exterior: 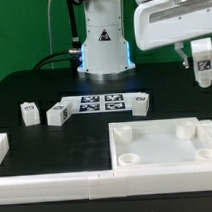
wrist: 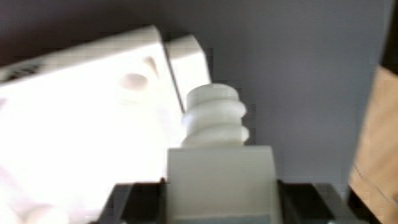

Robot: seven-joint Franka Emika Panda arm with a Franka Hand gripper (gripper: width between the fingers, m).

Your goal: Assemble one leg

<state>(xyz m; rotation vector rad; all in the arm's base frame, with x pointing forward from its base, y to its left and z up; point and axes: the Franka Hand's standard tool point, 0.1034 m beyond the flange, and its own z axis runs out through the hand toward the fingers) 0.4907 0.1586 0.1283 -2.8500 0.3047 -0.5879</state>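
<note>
Leg (wrist: 222, 165) pinched between dark gripper (wrist: 222, 205) fingers by its square block end; ribbed rounded peg sticks out beyond fingertips. Smooth white plastic. Exterior view: leg held aloft, exterior view's right, over black table (exterior: 56, 146); tag visible there only. Peg ribs clear only in wrist view.

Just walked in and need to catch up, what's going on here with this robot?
The arm's two-finger gripper is shut on a small white plastic leg block with a black-and-white tag, holding it in the air. The large flat white square panel with round corner recesses lies on the black table, no leg fitted. Three similar blocks lie loose by the marker board.
</note>
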